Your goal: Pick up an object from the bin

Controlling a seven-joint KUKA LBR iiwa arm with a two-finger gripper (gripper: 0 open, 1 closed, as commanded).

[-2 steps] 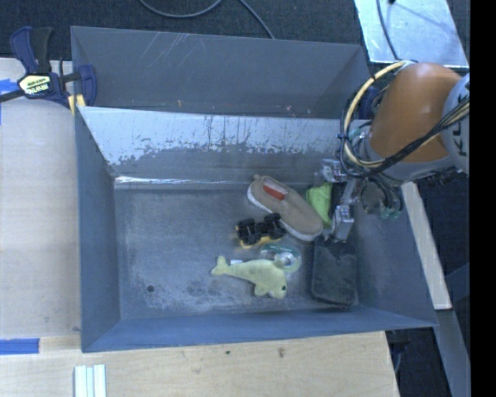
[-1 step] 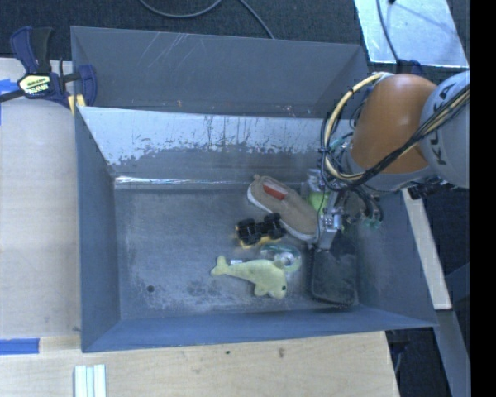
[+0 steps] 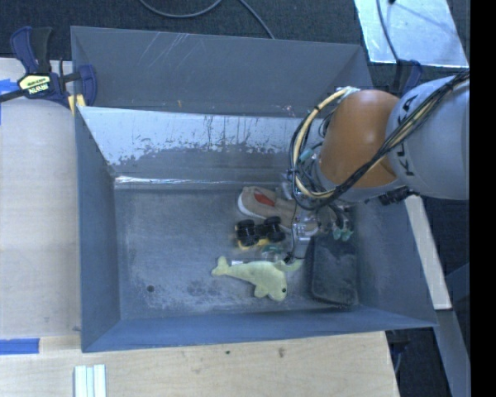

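The gripper (image 3: 304,231) sits beside a black toy (image 3: 255,232) near the bin's (image 3: 95,246) right wall. Its spread cannot be told.

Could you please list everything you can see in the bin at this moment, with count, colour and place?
bin: one, grey metal, middle of the view.
fish-shaped soft toy: one, pale yellow-green, lying on the bin floor near the front wall.
small toy: one, black with yellow bits, mid-floor, just left of the gripper.
rounded thing: one, tan-brown with a pale rim and a red-orange patch, by the back wall, above the black toy.
flat pad: one, dark grey, front right corner of the floor.
arm: one, grey, with an orange cover and looped cables, reaching in from the right.
gripper: one, low between the small toy and the flat pad.
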